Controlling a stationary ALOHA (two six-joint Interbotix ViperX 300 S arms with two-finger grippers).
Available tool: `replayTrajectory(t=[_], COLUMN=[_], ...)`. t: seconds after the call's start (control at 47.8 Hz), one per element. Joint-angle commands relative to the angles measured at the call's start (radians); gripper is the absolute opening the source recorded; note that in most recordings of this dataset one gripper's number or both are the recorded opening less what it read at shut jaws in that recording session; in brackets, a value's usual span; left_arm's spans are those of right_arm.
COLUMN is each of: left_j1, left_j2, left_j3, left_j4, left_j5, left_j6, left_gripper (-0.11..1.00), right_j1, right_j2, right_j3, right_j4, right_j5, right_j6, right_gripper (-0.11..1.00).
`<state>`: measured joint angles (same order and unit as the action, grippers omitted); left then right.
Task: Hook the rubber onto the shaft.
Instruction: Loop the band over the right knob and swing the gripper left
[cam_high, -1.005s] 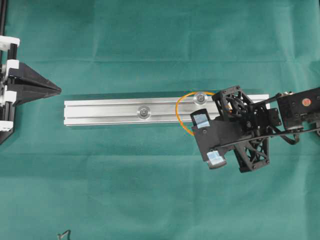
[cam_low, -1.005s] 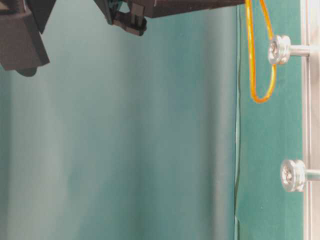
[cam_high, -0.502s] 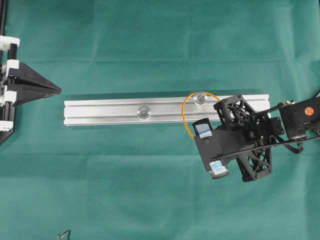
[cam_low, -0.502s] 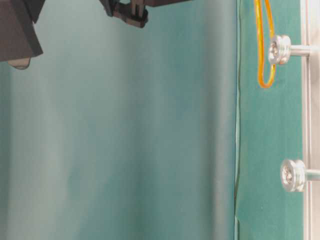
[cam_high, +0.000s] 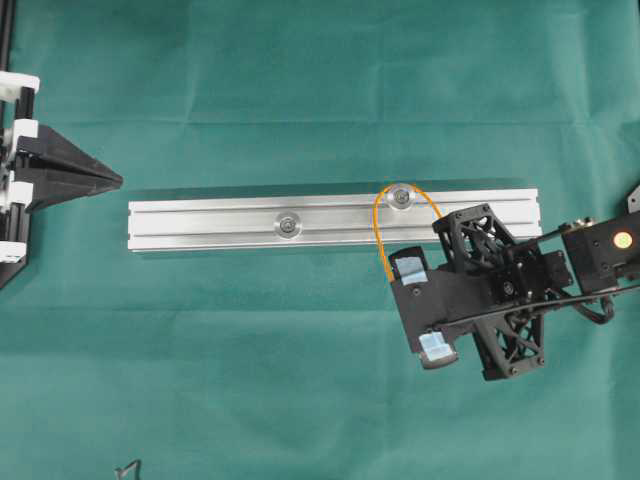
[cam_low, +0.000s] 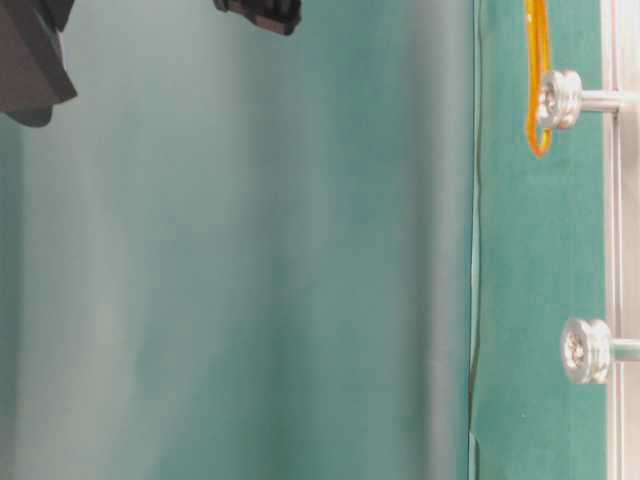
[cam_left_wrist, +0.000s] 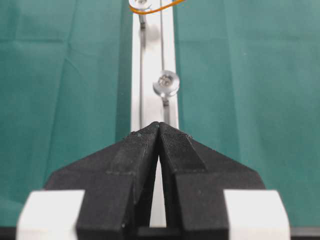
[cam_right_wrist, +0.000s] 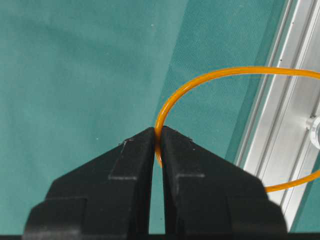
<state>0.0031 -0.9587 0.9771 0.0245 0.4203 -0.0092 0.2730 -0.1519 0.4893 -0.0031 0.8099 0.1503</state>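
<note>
The rubber (cam_high: 381, 226) is a thin orange loop. It arcs round the far side of the right shaft (cam_high: 402, 197), which stands on the silver rail (cam_high: 200, 222). My right gripper (cam_right_wrist: 158, 134) is shut on the loop's near end, just off the rail's front edge. In the table-level view the rubber (cam_low: 538, 70) lies against the head of that shaft (cam_low: 560, 98); I cannot tell whether it sits in the groove. My left gripper (cam_high: 112, 180) rests shut and holds nothing, off the rail's left end, apart from the rubber.
A second shaft (cam_high: 288, 224) stands mid-rail with nothing on it. Green cloth covers the table. A small dark bent object (cam_high: 128, 468) lies at the front left edge. The right arm's black frame (cam_high: 510, 300) reaches in from the right.
My right gripper has drawn back toward the front right with the rubber in it. The loop has narrowed and pulled up against the right shaft. The left arm stayed still.
</note>
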Motion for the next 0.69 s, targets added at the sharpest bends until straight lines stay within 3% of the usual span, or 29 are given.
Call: replayTrajectory(t=[0.0,0.209,0.67], left_j1=[0.000,0.000,0.000], left_j2=[0.006,0.006,0.006], left_j3=[-0.032,-0.032,-0.032], left_j4=[0.003,0.003,0.003], left_j5=[-0.005,-0.005,-0.005], left_j6=[0.000,-0.002,0.000], left_gripper=[0.00,0.00,0.00], right_j1=[0.006,0.008,0.006], right_j2=[-0.011,-0.006,0.063], right_j3=[-0.011,-0.011,-0.064], right_j4=[0.003,0.002,-0.002], right_j5=[-0.008,-0.023,-0.126], right_j6=[0.003,0.046,0.325], right_gripper=[0.07,0.07,0.07])
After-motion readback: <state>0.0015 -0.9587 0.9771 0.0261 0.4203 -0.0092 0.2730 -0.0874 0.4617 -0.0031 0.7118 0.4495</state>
